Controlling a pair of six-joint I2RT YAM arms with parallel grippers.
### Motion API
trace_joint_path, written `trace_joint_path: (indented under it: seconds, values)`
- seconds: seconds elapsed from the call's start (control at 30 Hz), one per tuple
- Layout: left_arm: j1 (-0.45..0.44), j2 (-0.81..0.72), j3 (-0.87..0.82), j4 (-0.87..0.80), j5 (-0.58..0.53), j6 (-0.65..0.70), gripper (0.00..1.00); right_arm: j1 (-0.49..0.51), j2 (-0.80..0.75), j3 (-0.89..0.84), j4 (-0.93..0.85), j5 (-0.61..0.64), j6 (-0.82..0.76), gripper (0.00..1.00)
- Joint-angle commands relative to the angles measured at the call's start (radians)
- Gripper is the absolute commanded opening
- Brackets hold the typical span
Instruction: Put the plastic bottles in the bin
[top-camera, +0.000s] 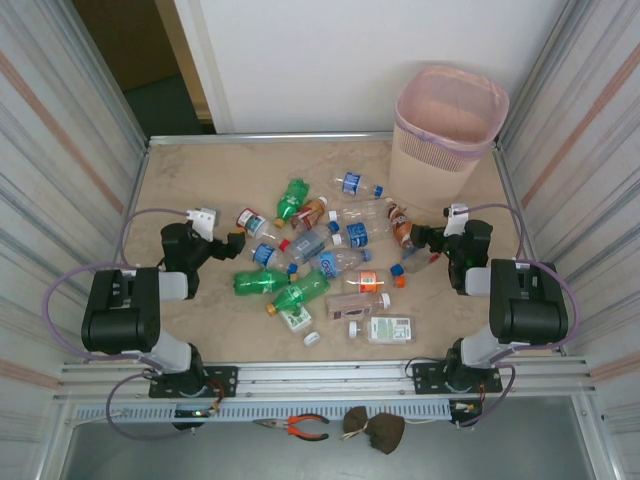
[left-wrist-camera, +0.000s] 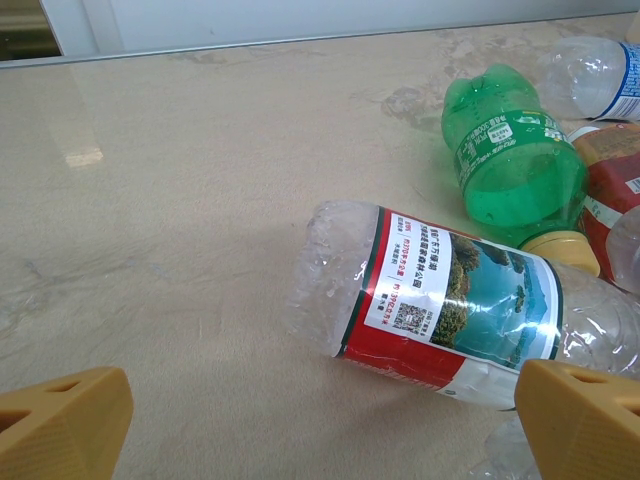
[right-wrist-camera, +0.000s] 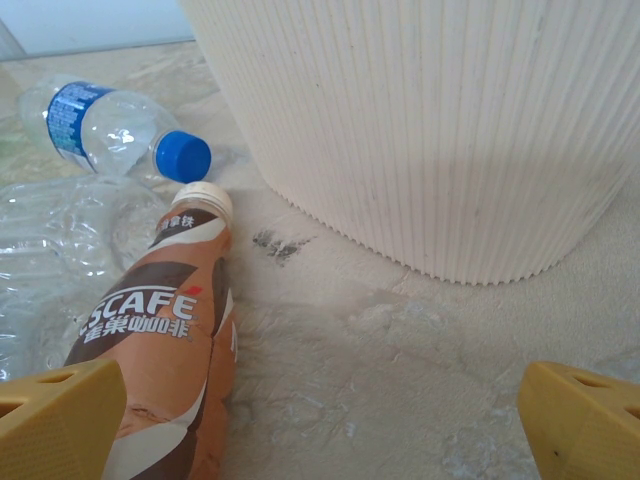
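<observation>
Left gripper (left-wrist-camera: 320, 430) gapes empty at a clear bottle (left-wrist-camera: 440, 300), right gripper (right-wrist-camera: 320, 425) likewise at a brown bottle (right-wrist-camera: 165, 340) near the bin (right-wrist-camera: 430, 130) in the far-right corner of the table (top-camera: 190, 180), each set to grab.

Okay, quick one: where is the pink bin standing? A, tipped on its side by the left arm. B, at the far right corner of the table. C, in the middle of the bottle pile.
B: the bin stands upright at the far right corner of the table, beyond the plastic bottles.

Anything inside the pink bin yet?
No bottle shows inside the bin; its pale pink inner wall is visible from above. The near part of its floor is hidden behind the rim.
</observation>
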Motion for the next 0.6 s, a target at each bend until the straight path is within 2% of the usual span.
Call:
trace_joint_path:
  seconds: [0.0,0.57]
  values:
    - [0.000,-0.007,-0.003,0.022,0.021,0.021,0.99,-0.003,-0.003,-0.011,0.020,-0.022,-0.019,0.99]
    - [0.003,-0.013,-0.002,0.020,0.011,0.011,0.99,-0.002,-0.006,-0.015,0.026,-0.015,-0.018,0.99]
